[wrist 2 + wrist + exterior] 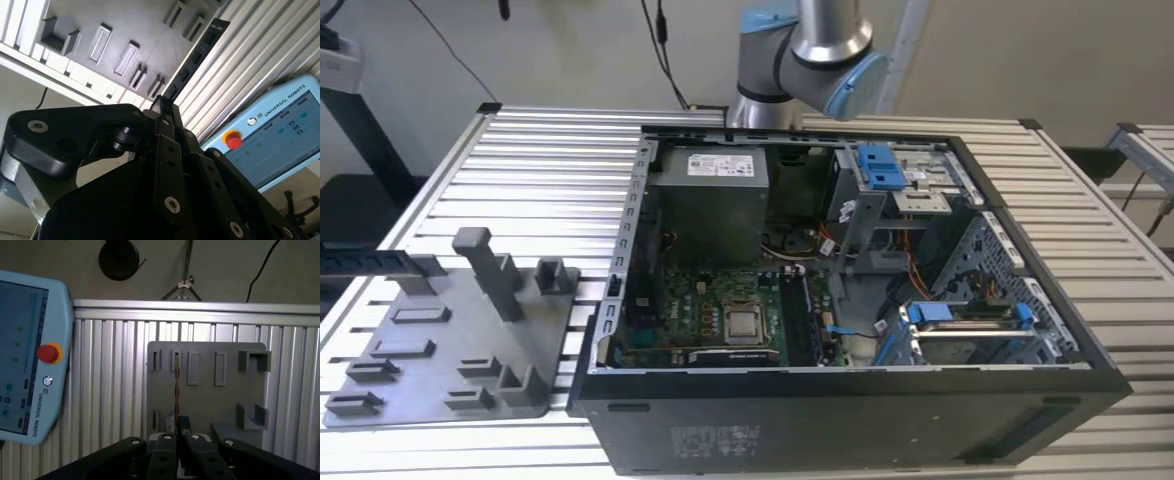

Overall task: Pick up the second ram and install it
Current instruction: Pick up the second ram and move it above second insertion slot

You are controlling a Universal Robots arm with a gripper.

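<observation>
The claw [177, 427] [162, 107] was clenched on the second ram [176, 385] [197, 52], its black fingers [165, 445] pressed flat against both faces of the board's near end. The ram stood out straight from the fingertips, seen edge-on as a thin line in the first wrist view and as a long dark strip in the second wrist view. It hung in the air above the grey tray [205, 405] [120, 25], apart from its slots and brackets.

The tray lay on the ribbed aluminium table [110, 390] [250, 55], and over the table beside the tray a teach pendant [25, 355] [270, 135] with a red button was visible.

In the exterior view the tray [427, 345], with its upright post [487, 275], sat at about 9 o'clock from the open computer case [854, 420]. The arm [807, 50] rose at 12 o'clock behind the case.
</observation>
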